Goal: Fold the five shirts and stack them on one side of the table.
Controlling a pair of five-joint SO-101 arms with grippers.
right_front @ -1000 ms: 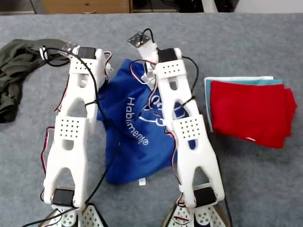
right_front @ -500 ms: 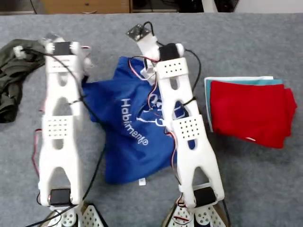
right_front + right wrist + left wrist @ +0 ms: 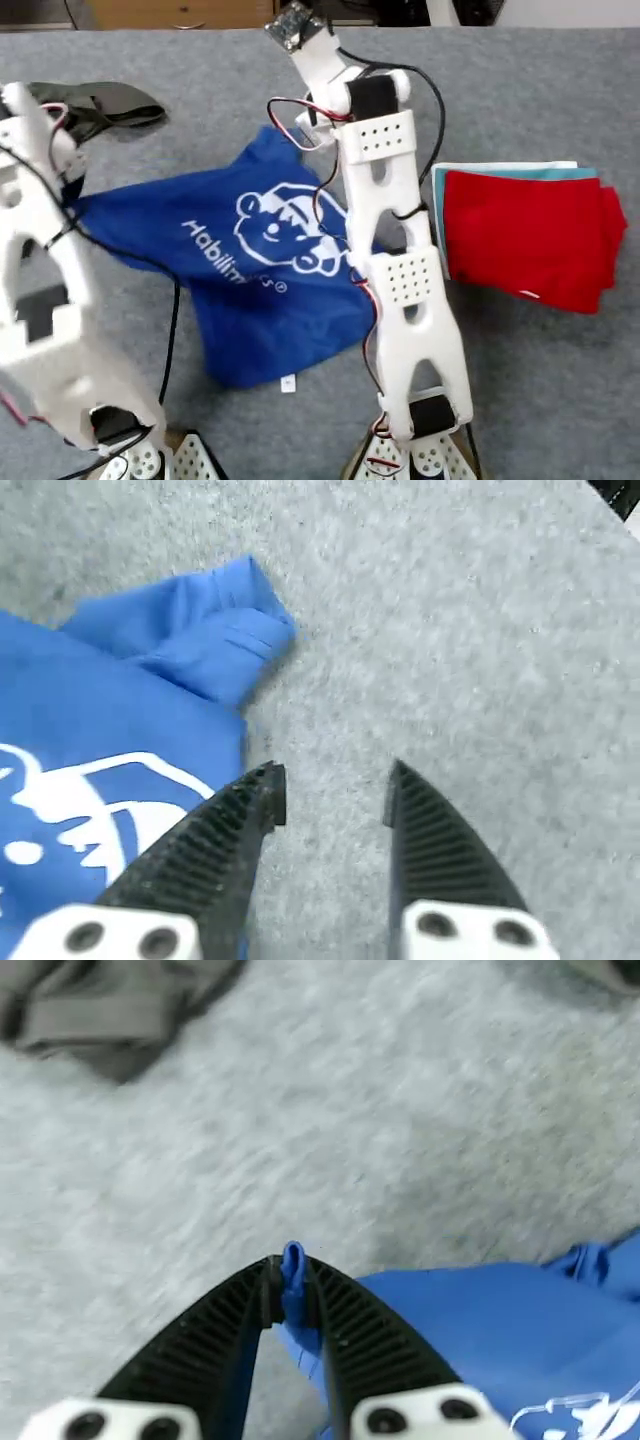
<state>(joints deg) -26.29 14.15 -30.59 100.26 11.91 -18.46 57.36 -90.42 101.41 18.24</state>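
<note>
Shirt-spreading under way. From the high view we see the blue shirt (image 3: 250,270) drawn wide across the centre of the table (image 3: 540,90), where a second ago it lay bunched between the two arms. The left arm has swung out toward 9 o'clock, dragging one corner with it. We judge that this flattening readies the shirt for folding. The folded stack (image 3: 530,240), red on top, waits at 3 o'clock, and the olive shirt (image 3: 110,105) lies crumpled at 11 o'clock.

In the left wrist view, the left gripper (image 3: 291,1265) is clamped on a blue hem, with bare table beyond.

In the right wrist view, the right gripper (image 3: 335,785) stands with jaws apart over bare table, just beside the sleeve (image 3: 200,630).

Open room remains toward 12 and 6 o'clock, little toward 9.
</note>
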